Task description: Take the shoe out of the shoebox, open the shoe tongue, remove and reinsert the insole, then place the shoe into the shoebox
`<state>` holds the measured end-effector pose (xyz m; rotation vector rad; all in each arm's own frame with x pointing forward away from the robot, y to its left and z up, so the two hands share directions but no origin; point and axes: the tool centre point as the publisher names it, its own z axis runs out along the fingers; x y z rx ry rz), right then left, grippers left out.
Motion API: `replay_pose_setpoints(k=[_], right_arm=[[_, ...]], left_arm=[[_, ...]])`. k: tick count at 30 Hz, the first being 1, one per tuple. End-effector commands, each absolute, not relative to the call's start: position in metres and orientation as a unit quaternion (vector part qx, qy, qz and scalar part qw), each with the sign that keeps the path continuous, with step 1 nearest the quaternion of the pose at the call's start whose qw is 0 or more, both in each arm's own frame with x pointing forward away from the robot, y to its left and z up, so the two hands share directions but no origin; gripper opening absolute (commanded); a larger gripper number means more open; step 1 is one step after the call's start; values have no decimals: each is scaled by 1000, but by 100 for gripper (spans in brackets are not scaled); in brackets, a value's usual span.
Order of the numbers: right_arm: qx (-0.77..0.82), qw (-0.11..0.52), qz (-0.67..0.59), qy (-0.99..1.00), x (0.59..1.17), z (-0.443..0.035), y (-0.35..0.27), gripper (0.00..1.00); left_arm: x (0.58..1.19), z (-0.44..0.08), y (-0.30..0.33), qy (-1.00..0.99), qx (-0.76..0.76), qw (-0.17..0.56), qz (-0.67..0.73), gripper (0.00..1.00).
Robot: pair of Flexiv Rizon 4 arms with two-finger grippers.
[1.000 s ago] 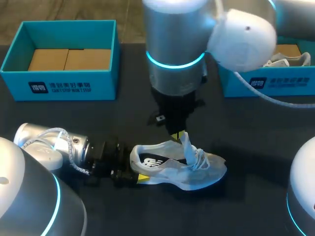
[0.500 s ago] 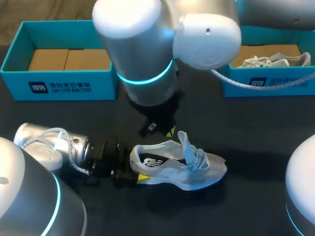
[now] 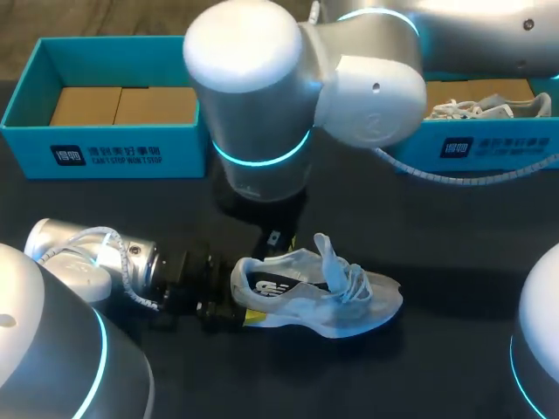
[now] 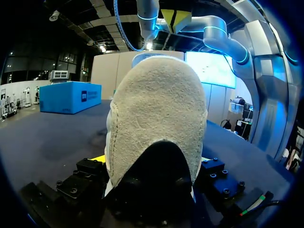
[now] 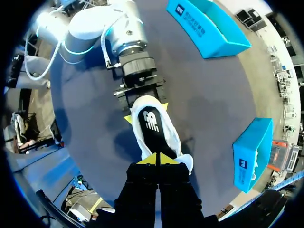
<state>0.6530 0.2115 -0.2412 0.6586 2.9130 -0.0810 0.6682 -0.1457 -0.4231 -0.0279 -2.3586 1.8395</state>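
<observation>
Cardboard point(image 3: 122, 105) lines the floor of the teal shoebox point(image 3: 122, 155) at the far left of the counter point(image 3: 454, 236). Nearer you, your left arm point(image 3: 96, 253) lies low along the counter. Its jaws are clenched on the heel of the white shoe point(image 3: 323, 301), one yellow tip on each side. The shoe sits upright on the counter in the middle, outside both boxes, with its toe pointing right. Its tongue point(image 3: 327, 253) stands up above the laces point(image 3: 356, 281), and the dark insole point(image 5: 152, 128) shows through the opening. Your right arm point(image 3: 262, 105) comes in from the right and hangs over the shoe. Its jaws are clenched on nothing, yellow tips pressed together, above the shoe's opening and apart from it. At the far right, a second teal shoebox point(image 3: 489, 148) holds a pale shoe point(image 3: 485, 106).
</observation>
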Motion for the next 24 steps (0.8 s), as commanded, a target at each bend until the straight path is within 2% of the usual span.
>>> replay_pose_setpoints(k=[1, 5, 9, 18, 24], right_arm=[[219, 62, -17, 973, 655, -243, 204, 0], [219, 62, -17, 973, 655, -243, 204, 0], [173, 109, -50, 978, 656, -255, 211, 0], [125, 100, -70, 985, 667, -285, 213, 0], [106, 94, -35, 989, 674, -302, 201, 0]], left_arm=[[667, -427, -146, -787, -9, 75, 613, 0], [667, -427, -146, -787, -9, 75, 613, 0], [667, -427, -146, -787, -9, 75, 613, 0], [667, -427, -146, -787, -9, 75, 613, 0], [667, -427, -146, -787, -9, 75, 613, 0]])
